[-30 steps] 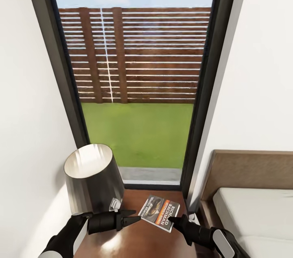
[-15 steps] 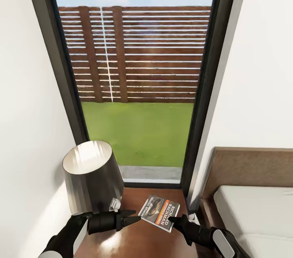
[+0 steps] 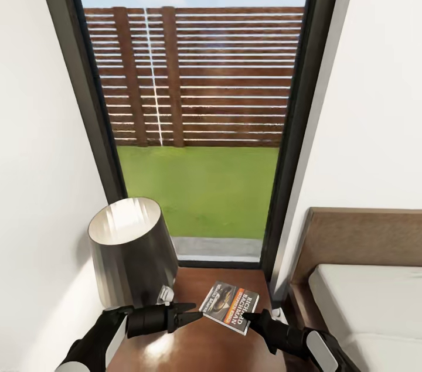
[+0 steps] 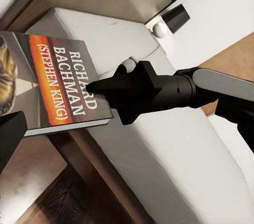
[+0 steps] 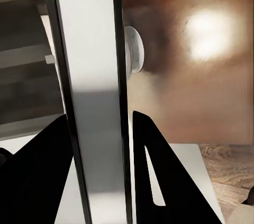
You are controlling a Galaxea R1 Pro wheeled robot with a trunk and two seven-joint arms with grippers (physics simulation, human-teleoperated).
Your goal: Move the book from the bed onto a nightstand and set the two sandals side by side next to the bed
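Head view: the book [image 3: 230, 307] sits over the glossy brown top of the nightstand [image 3: 193, 343], tilted, its cover with the orange band and white lettering facing up. The right gripper [image 3: 248, 317] comes in from the lower right and its dark tip meets the book's near right edge. The left gripper [image 3: 192, 310] reaches in from the lower left, its 2 fingers spread apart just beside the book's left edge; whether it touches the book cannot be told. A silver lamp shade [image 3: 130, 252] stands at the back left of the nightstand, close to the left arm. Behind it a tall window [image 3: 196, 114] shows grass and a slatted brown fence. The bed [image 3: 366, 301], with pale mattress and brown headboard, lies at the right, just beside the nightstand.

Left wrist view: the book [image 4: 50, 83] reads "RICHARD BACHMAN (STEPHEN KING)". The right gripper [image 4: 95, 85] points at its lettered edge, its tip on the cover's rim, fingers pressed together on the book's edge.

Right wrist view: the 2 dark fingers [image 5: 159, 181] stand on either side of the book [image 5: 95, 102], seen edge-on as a pale upright band between them, so this hand holds the book. The brown nightstand top [image 5: 206, 65] with a bright glare lies beyond
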